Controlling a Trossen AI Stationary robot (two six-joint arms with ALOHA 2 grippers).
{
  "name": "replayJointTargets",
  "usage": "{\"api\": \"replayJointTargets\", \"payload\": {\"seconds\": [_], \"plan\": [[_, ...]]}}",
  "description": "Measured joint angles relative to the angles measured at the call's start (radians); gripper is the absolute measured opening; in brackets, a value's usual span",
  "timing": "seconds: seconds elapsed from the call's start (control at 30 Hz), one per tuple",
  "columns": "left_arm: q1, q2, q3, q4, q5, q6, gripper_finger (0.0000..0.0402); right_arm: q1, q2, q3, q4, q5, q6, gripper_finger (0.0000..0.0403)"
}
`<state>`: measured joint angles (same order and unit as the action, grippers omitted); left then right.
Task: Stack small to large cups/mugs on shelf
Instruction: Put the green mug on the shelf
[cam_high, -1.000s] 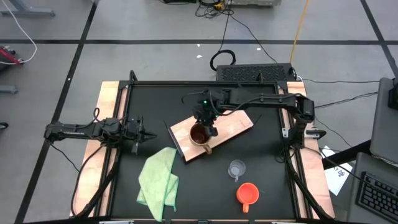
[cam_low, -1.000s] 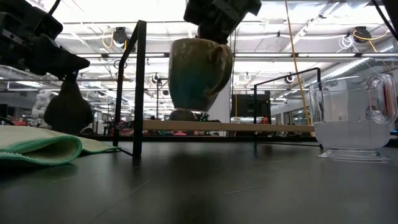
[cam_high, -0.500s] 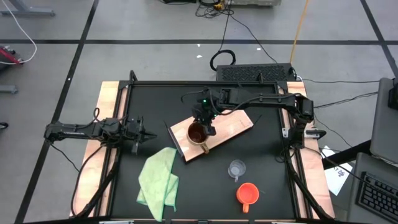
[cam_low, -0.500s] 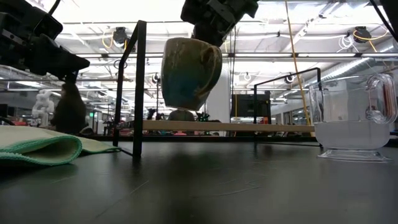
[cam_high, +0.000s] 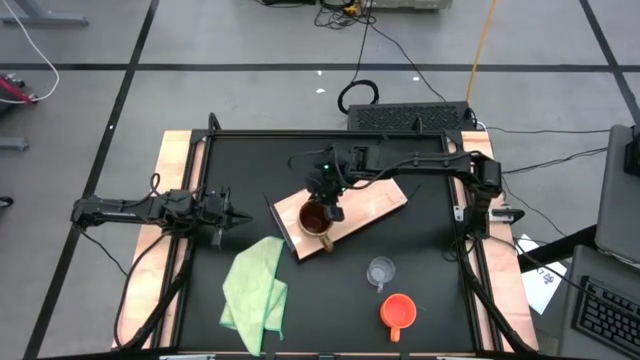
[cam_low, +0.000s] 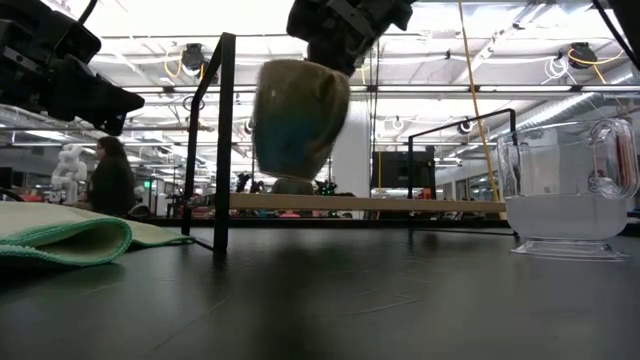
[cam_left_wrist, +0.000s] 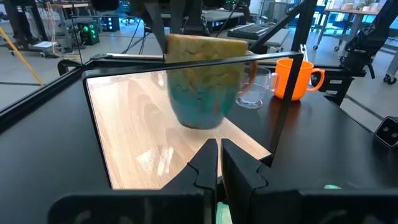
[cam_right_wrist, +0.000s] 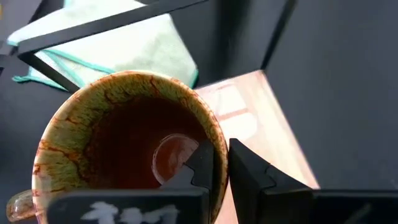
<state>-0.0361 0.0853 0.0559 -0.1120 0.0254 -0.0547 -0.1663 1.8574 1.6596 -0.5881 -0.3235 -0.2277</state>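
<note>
The brown mug (cam_high: 315, 217) hangs in my right gripper (cam_high: 328, 205) above the near left part of the light-wood shelf board (cam_high: 372, 200); the low view shows the mug (cam_low: 298, 118) clear of the board (cam_low: 400, 203) and tilted. The clear glass cup (cam_high: 380, 271) and the orange-red mug (cam_high: 398, 311) stand upright on the black table, near right of the board. My left gripper (cam_high: 240, 216) is shut and empty at the table's left, pointing at the mug (cam_left_wrist: 202, 84). My right gripper holds the brown mug by its rim (cam_right_wrist: 214, 146), one finger inside the mug and one outside. The fingers come from above, pointing down. The mug hangs below them, lifted clear of the board and tilted, its handle (cam_high: 327, 242) toward the table's near edge.
A light green cloth (cam_high: 255, 287) lies crumpled at the near left of the table. A black frame rail runs round the table, with a post (cam_low: 222, 140) near the board's left end. A person (cam_low: 110, 180) stands in the room far behind.
My right gripper has carried the brown mug a little toward the table's left over the board. The mug has stayed lifted and has turned and tipped slightly, but its handle still shows at its right side in the low view.
</note>
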Motion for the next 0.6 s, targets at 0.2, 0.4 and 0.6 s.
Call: {"api": "replayJointTargets", "payload": {"seconds": [0.2,0.4,0.6], "plan": [[0.000,0.000,0.000,0.000,0.000,-0.002,0.0024,0.014,0.025,-0.001,0.012,-0.001,0.033,0.0019],[0.000,0.000,0.000,-0.001,0.000,-0.003,0.0024,0.018,0.041,-0.001,0.005,0.004,0.035,0.0026],[0.000,0.000,0.000,-0.001,0.005,-0.003,0.0024,0.017,0.048,-0.001,0.016,0.005,0.035,0.0021]]}}
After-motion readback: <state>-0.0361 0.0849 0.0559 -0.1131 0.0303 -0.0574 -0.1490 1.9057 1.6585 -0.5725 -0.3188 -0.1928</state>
